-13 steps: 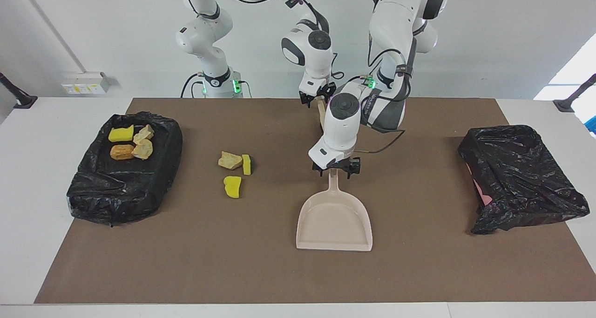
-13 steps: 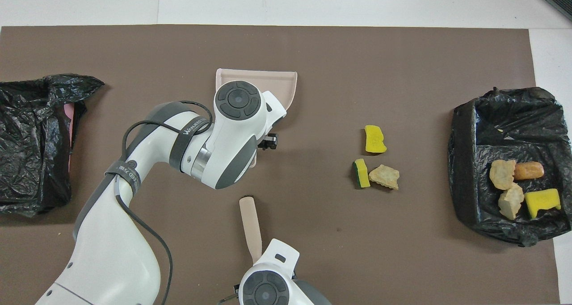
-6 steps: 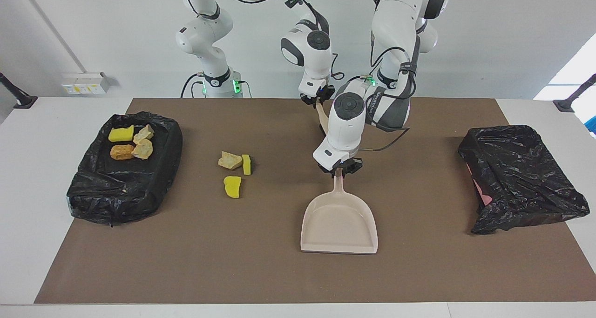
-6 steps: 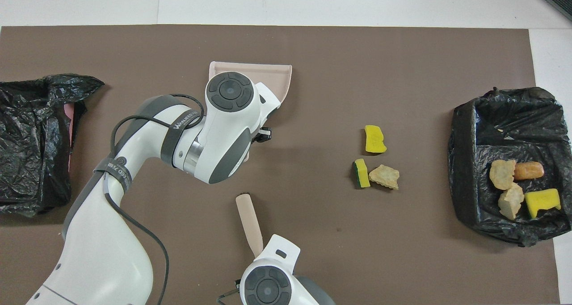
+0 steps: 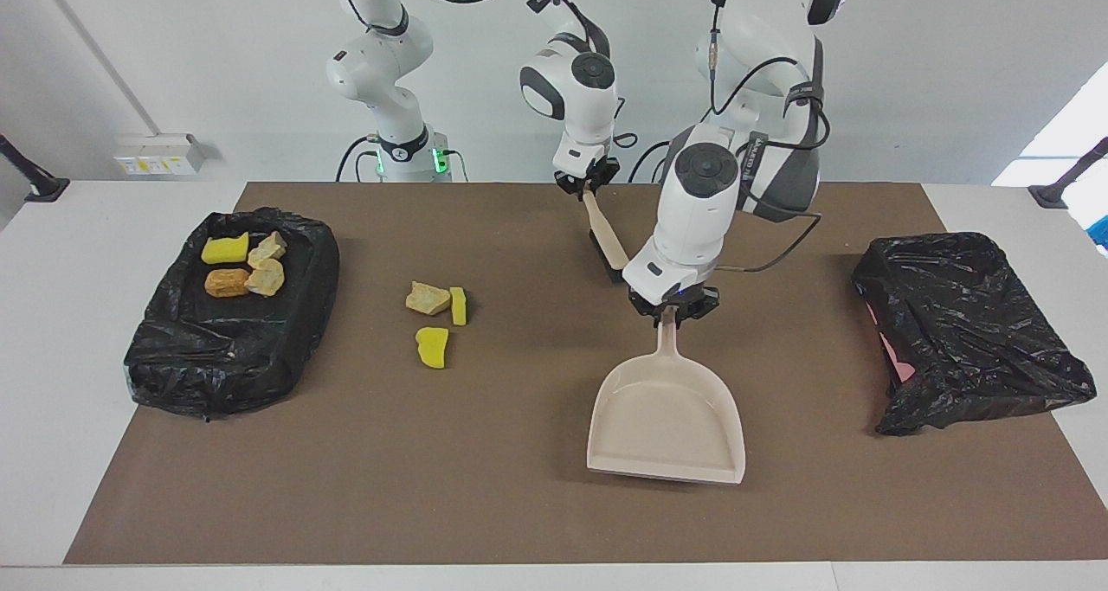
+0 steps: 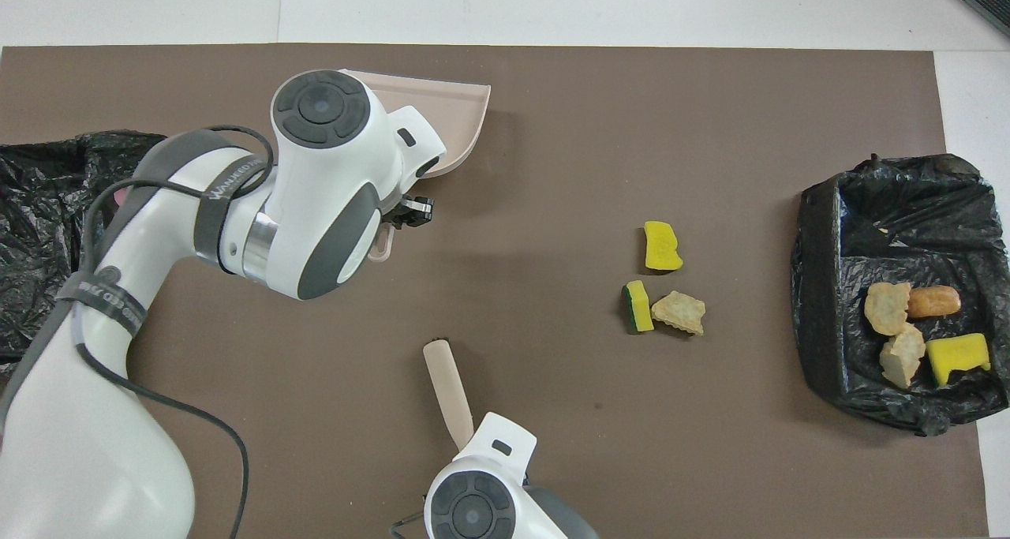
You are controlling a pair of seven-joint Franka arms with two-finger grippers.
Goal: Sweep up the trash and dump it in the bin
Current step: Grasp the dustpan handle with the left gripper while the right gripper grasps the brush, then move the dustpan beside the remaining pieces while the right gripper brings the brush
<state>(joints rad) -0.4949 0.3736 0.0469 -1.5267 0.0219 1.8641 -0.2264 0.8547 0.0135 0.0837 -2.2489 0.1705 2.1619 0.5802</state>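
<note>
Your left gripper point(image 5: 673, 311) clamps the dustpan point(image 5: 666, 422) handle, your right gripper point(image 5: 588, 182) clamps the brush point(image 5: 603, 232); next, carry both to the three scraps point(image 5: 439, 315) lying near the loaded bin point(image 5: 164, 357).

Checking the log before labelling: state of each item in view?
left gripper: shut on dustpan handle
dustpan: held, empty
right gripper: shut on brush
brush: held, slanted
loose scraps: three, on the mat
bin with scraps: lined, holds four scraps
other bin: lined, no scraps visible
</note>
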